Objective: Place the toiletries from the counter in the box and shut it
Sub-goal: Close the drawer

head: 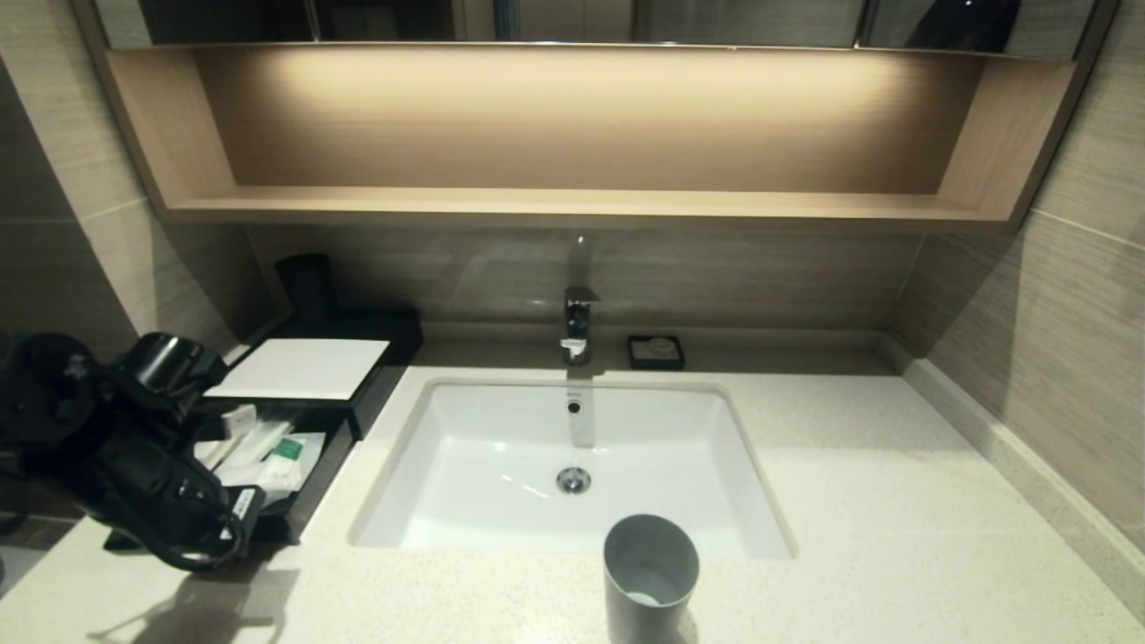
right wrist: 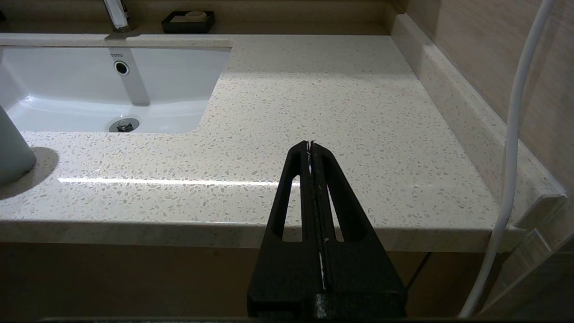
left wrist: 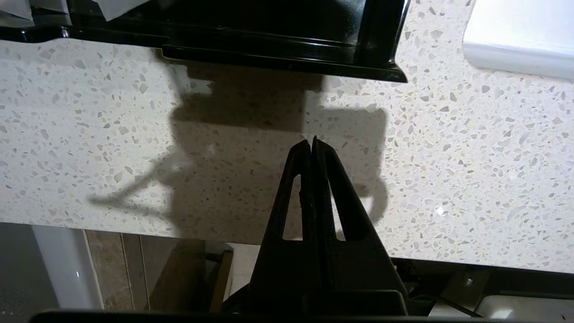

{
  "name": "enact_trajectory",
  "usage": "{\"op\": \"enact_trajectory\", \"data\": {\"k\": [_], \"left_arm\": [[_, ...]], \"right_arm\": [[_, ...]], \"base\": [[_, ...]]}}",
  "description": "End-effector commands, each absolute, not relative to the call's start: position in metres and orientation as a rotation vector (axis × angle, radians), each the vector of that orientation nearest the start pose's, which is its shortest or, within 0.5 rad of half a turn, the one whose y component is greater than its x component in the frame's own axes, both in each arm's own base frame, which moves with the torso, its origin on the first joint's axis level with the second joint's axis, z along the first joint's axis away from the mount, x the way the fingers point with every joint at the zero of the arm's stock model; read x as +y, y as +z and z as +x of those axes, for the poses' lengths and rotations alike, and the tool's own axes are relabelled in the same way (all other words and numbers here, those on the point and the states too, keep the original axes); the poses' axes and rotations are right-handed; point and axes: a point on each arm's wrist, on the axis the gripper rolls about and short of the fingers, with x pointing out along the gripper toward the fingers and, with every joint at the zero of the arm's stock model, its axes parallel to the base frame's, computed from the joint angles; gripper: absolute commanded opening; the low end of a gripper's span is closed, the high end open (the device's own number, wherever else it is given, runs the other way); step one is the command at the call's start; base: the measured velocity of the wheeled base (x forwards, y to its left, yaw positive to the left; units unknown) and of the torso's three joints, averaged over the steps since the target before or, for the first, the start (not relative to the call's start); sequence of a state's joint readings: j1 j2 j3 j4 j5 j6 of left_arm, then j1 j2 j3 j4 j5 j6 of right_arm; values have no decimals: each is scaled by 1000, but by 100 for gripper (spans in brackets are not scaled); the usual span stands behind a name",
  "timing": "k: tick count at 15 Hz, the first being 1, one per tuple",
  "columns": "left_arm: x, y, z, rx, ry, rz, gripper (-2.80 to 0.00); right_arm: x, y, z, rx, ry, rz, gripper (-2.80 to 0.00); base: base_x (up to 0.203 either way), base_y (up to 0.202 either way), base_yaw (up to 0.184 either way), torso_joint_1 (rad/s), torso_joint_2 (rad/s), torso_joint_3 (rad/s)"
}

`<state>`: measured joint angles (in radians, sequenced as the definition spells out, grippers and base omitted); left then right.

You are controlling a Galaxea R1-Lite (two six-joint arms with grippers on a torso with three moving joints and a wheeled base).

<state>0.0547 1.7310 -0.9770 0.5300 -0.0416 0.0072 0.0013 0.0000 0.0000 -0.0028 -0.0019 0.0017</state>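
The black box (head: 300,367) with a white top panel stands at the counter's (head: 877,501) left, its front drawer (head: 313,492) pulled out. In the drawer lie a long pale wrapped stick (head: 255,443), a sachet with a green square (head: 288,450) and another small pale packet (head: 240,418). My left arm (head: 134,447) is beside the drawer's front. My left gripper (left wrist: 310,141) is shut and empty over bare counter, a short way from the drawer front (left wrist: 278,49). My right gripper (right wrist: 310,144) is shut and empty at the counter's front right edge, out of the head view.
A white sunken basin (head: 501,501) with a faucet (head: 578,322) fills the middle. A grey tumbler (head: 650,572) stands at the front edge. A small black soap dish (head: 656,351) sits at the back. A dark cup (head: 304,282) stands behind the box.
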Motion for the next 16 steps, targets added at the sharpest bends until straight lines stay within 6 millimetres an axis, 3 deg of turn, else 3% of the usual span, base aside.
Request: {"op": "enact_trajectory", "data": {"k": [1, 10, 16], "left_arm": [[15, 127, 258, 1307, 16, -58, -280], [17, 118, 271, 1261, 21, -57, -280], [19, 124, 278, 1226, 27, -60, -280]], "right_arm": [[0, 75, -23, -2, 0, 2, -280], [0, 75, -23, -2, 0, 2, -280], [0, 75, -23, -2, 0, 2, -280]], "base": [[0, 0, 0, 0, 0, 0], [0, 0, 0, 0, 0, 0], [0, 0, 0, 0, 0, 0]]}}
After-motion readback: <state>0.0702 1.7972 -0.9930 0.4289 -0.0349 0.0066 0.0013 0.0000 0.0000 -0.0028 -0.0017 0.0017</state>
